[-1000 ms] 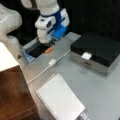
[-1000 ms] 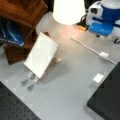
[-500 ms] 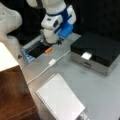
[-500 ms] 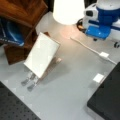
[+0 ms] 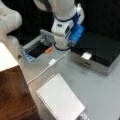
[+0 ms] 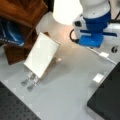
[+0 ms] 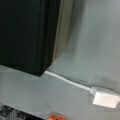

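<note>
Gripper hidden; white cable (image 5: 47,67) apparently runs diagonally across table (image 5: 100,87).

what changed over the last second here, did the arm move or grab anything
The arm's wrist with its blue part shifted a little toward a front view's right, ending high over the white cable between the open tray and the black box. The gripper itself does not show, and nothing was visibly taken or let go. The cable, its white plug, the orange piece and the leaning notebook stayed put.
</note>
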Controlling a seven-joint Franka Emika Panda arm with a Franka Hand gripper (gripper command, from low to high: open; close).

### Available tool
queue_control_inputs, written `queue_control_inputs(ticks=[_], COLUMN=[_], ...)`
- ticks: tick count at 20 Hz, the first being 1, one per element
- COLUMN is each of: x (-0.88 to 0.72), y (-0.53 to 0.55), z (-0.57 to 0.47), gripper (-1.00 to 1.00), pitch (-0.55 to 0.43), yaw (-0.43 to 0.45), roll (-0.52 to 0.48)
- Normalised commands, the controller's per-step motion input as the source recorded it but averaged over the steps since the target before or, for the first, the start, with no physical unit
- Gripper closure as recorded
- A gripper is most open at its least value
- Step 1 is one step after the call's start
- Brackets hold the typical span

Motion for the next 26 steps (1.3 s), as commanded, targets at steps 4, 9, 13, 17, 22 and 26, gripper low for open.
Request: queue_control_inputs(ticks=[4,9,13,17,22,26], x=[0.29,0.22,0.23,0.19,0.13,0.09], y=[-0.23,-0.2,-0.13,-0.07,0.01,0.11], z=[-0.05,-0.18,-0.25,-0.27,-0.17,-0.11], gripper=[-1.0,-1.0,-1.0,-1.0,-1.0,-1.0], pitch=[0.21,0.081,-0.018,-0.066,-0.068,-0.073], yaw=[0.019,-0.036,-0.058,-0.046,-0.07,-0.099], roll=[0.337,0.36,0.346,0.314,0.251,0.198])
